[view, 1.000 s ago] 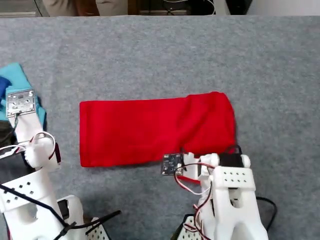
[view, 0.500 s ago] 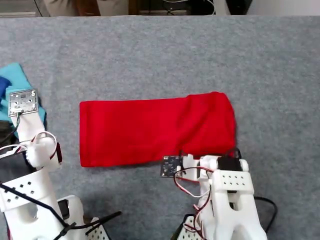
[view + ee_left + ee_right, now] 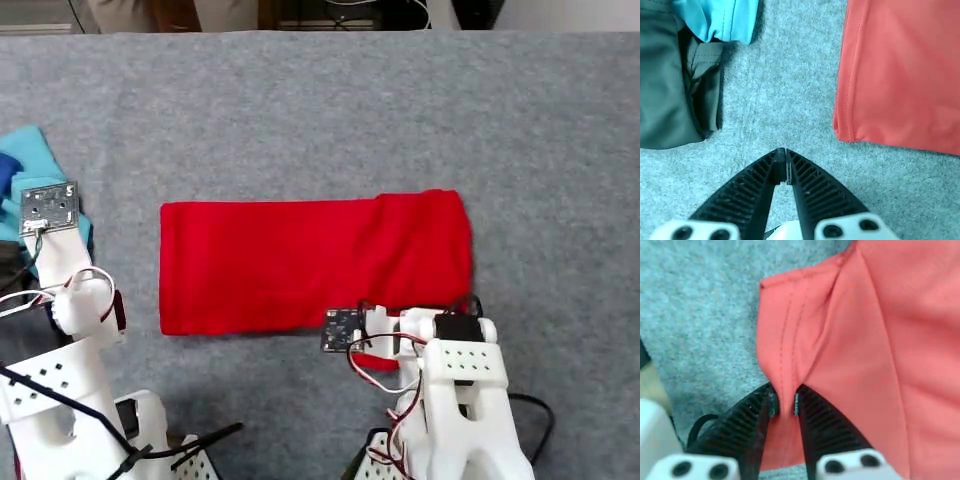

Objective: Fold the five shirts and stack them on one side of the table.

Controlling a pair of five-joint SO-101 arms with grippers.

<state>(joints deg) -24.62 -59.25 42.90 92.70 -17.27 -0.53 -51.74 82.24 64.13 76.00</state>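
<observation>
A red shirt lies folded into a long strip across the middle of the grey table. My right gripper is shut on a fold of that red shirt at its near right edge; in the high view this arm stands just in front of the cloth. My left gripper is shut with nothing in it, over bare table between the red shirt and the stack. In the high view the left arm stands at the left.
A turquoise shirt and a dark grey shirt lie stacked at the table's left edge, the turquoise one partly under the left arm. The far edge of the table runs along the top of the high view.
The right arm has drawn slightly back toward the near edge with the cloth in its grip. The shirt's right end has shifted a little nearer and flattened. The left arm crept slightly.
</observation>
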